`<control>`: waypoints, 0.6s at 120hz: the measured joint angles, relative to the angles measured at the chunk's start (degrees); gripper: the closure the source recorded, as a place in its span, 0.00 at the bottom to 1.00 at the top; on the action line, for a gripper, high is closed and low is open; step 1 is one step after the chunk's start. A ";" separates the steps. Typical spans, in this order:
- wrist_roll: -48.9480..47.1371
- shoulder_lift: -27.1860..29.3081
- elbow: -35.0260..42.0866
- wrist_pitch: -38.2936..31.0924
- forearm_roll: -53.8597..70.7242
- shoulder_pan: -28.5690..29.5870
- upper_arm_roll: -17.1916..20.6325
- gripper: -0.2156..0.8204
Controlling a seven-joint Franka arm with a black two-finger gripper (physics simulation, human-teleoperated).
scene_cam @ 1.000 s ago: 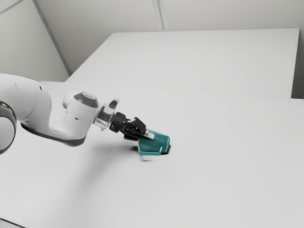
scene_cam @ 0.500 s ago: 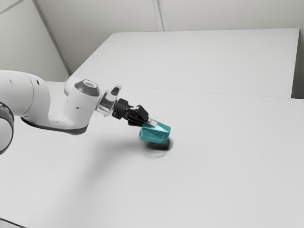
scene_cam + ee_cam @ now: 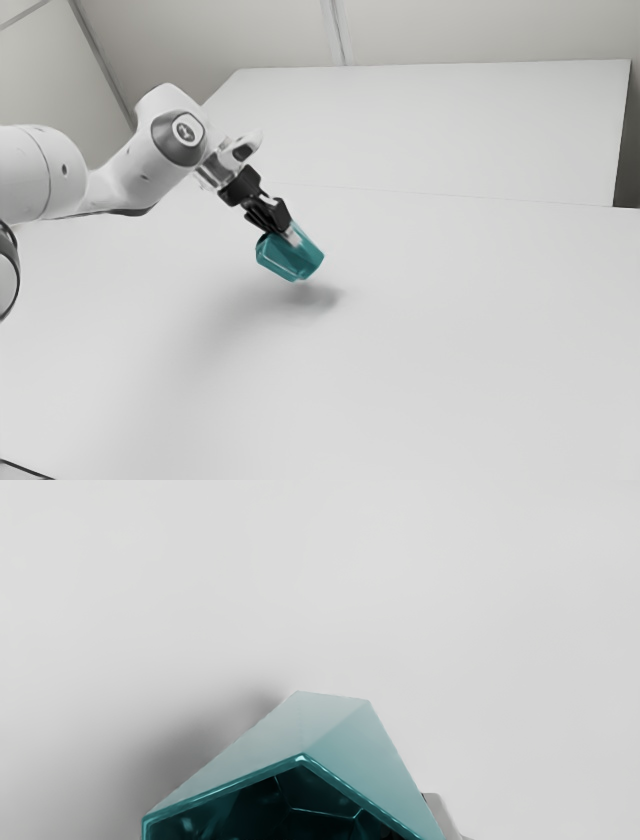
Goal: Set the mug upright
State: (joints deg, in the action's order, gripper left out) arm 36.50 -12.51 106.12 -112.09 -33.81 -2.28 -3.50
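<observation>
The teal faceted mug (image 3: 290,258) hangs tilted above the table, its shadow cast beneath it in the exterior view. My gripper (image 3: 291,236) is shut on it, reaching down from the exterior view's upper left. In the wrist view the mug (image 3: 345,735) shows its open mouth and dark inside toward the camera, and one light grey fingertip (image 3: 442,815) lies against its side; the other finger is hidden by the mug. No handle can be made out.
The white table (image 3: 460,340) stretches out around and below the mug. Behind it is another pale flat surface (image 3: 430,120), with walls beyond.
The mug, held in my gripper, has risen off the table, moved toward the exterior view's left and turned its far end downward. My hand now points more steeply down.
</observation>
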 joint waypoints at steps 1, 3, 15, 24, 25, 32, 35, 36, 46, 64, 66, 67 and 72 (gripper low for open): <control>-0.23 0.01 -0.09 0.17 0.54 0.00 0.00 0.95; -0.68 0.01 -0.37 0.51 1.61 -0.01 0.00 0.95; -3.63 0.16 -2.01 2.77 7.92 -0.02 0.05 0.94; -5.92 0.30 -2.77 4.17 12.03 -0.02 0.18 0.94; -6.18 0.30 -2.82 4.33 12.43 -0.03 0.19 0.94; -8.02 0.37 -3.49 5.33 15.25 0.03 0.51 0.94; -8.82 0.36 -3.79 5.68 16.37 0.00 0.73 0.94; -9.08 0.36 -3.86 5.79 16.71 -0.02 0.79 0.94; -11.68 0.33 -4.23 6.65 19.79 -0.06 1.29 0.95; -16.21 -0.20 -4.76 7.54 23.68 -0.10 1.95 0.95; -16.71 -0.30 -4.79 7.61 24.04 -0.09 2.01 0.95; -16.96 -0.36 -4.79 7.64 24.23 -0.10 2.04 0.95; -18.21 -0.61 -4.82 7.77 25.22 -0.04 2.37 0.94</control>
State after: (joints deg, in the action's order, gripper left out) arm 18.29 -13.12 101.30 -104.33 -8.60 -2.32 -1.13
